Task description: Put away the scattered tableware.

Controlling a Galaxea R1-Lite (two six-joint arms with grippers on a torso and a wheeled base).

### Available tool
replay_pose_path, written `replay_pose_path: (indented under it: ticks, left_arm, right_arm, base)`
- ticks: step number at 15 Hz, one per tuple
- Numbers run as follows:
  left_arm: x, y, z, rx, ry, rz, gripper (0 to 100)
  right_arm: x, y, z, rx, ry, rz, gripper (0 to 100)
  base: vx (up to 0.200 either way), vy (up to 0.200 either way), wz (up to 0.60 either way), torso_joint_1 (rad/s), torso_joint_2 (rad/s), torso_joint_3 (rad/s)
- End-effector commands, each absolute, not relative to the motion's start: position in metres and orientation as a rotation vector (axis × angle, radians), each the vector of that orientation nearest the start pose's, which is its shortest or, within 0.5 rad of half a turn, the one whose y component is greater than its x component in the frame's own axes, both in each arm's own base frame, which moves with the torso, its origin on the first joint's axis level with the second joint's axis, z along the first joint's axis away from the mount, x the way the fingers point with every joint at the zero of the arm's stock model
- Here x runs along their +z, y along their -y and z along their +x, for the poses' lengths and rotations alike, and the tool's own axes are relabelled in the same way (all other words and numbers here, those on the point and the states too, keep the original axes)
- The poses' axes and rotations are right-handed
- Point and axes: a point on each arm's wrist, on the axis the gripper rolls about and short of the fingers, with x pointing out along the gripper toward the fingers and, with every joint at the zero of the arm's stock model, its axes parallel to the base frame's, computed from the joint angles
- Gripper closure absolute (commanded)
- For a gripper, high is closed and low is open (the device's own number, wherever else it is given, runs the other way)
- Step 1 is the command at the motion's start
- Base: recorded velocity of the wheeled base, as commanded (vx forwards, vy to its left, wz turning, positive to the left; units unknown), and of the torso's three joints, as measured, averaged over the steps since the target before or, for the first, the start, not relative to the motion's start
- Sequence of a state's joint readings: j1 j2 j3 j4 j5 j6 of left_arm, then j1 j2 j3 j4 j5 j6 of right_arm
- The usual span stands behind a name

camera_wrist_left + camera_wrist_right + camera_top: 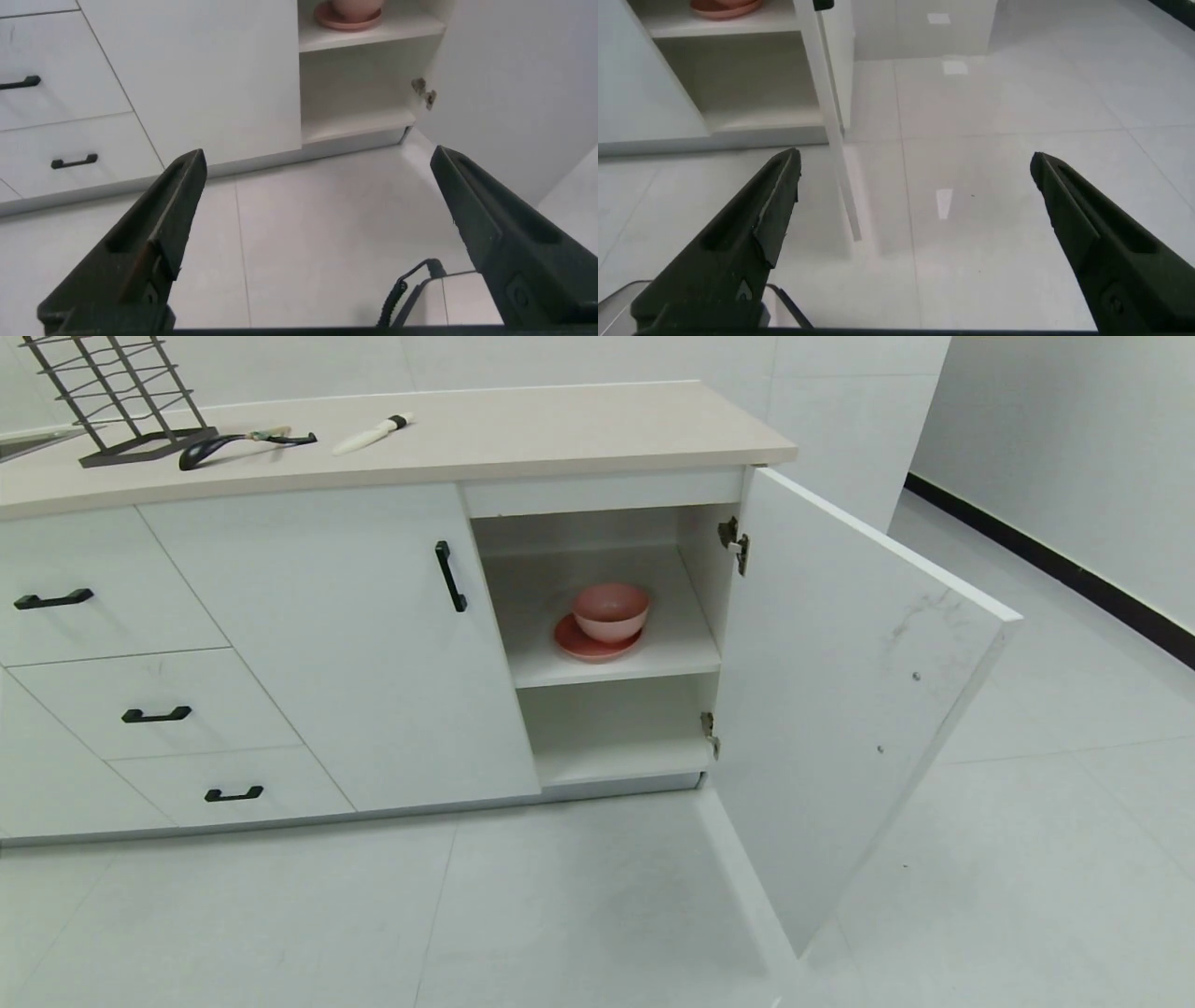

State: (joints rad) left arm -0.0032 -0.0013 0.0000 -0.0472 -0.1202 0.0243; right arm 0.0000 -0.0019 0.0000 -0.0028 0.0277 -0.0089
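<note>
A pink bowl (611,611) sits on a pink plate (594,643) on the middle shelf (653,658) of the open cabinet. The plate (348,19) and bowl base show in the left wrist view, and the plate's edge (724,8) in the right wrist view. On the countertop (560,425) lie a black ladle (238,443) and a white-bladed knife (372,434). My left gripper (318,177) hangs open above the floor facing the cabinet, holding nothing. My right gripper (915,177) is open too, above the floor by the open door's edge (831,112).
The cabinet door (840,691) swings far out to the right. A black wire rack (121,397) stands at the counter's back left. Drawers with black handles (156,714) and a shut door (355,644) lie left of the opening. The tiled floor (560,915) is open in front.
</note>
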Motion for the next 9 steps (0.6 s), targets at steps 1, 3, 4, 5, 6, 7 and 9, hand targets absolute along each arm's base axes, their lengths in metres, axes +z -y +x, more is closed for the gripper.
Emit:
replay_pose_path:
  ticks: [1, 3, 4, 5, 6, 7, 9]
  left_arm:
    - [0.0803, 0.0026, -0.0231, -0.122, 0.049, 0.033, 0]
    - [0.0803, 0.0026, -0.0231, -0.123, 0.049, 0.035, 0]
    - [0.0803, 0.0027, -0.0231, -0.125, 0.049, 0.033, 0]
    - [0.0803, 0.0027, -0.0231, -0.125, 0.049, 0.033, 0]
    - [0.0803, 0.0027, -0.0231, -0.125, 0.049, 0.032, 0]
    - [0.0803, 0.0027, -0.0231, -0.125, 0.049, 0.032, 0]
    - [0.0803, 0.0027, -0.0231, -0.125, 0.049, 0.032, 0]
  right_arm:
    - [0.0758, -0.0007, -0.0228, 0.031, 0.003, -0.011, 0]
    - [0.0758, -0.0007, -0.0228, 0.032, 0.003, -0.011, 0]
    - [0.0758, -0.0007, -0.0228, 0.032, 0.003, -0.011, 0]
    - [0.0758, -0.0007, -0.0228, 0.031, 0.003, -0.009, 100]
    - [0.0758, -0.0007, -0.0228, 0.031, 0.003, -0.009, 100]
    - [0.0758, -0.0007, -0.0228, 0.031, 0.003, -0.009, 100]
    - [0.0758, -0.0007, -0.0227, 0.032, 0.002, -0.009, 100]
  base:
    - [0.0, -0.2, 0.0, 0.002, 0.0, -0.002]
    - [0.0, -0.2, 0.0, 0.005, 0.0, 0.002]
    - [0.0, 0.0, 0.0, 0.0, 0.0, 0.0]
    - [0.0, 0.0, 0.0, 0.0, 0.0, 0.0]
    - [0.0, 0.0, 0.0, 0.0, 0.0, 0.0]
    - [0.0, 0.0, 0.0, 0.0, 0.0, 0.0]
    - [0.0, 0.0, 0.0, 0.0, 0.0, 0.0]
